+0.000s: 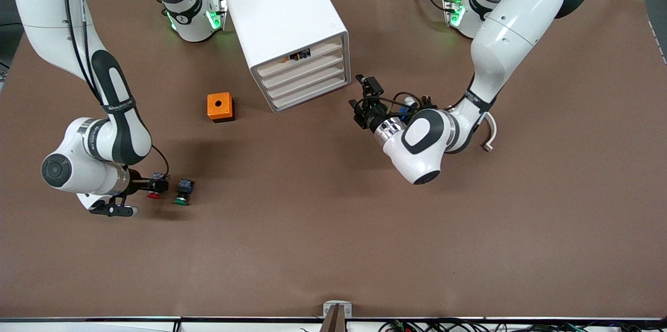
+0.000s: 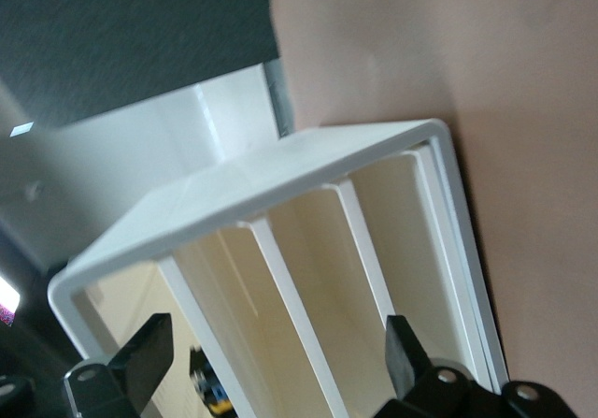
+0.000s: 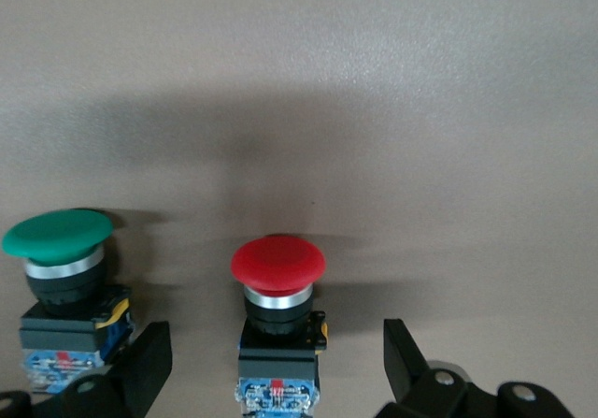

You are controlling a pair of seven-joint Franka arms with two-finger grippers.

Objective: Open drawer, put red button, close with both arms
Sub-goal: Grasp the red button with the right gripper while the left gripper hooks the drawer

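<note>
The right gripper stands released around the red button, beside the green button. The left gripper faces the cabinet, also released.

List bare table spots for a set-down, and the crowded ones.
Free: the wide brown strip nearest the front camera, and the stretch between the orange box and the green button. Crowded: around the red button under the right end effector, and the cabinet front by the left end effector.
</note>
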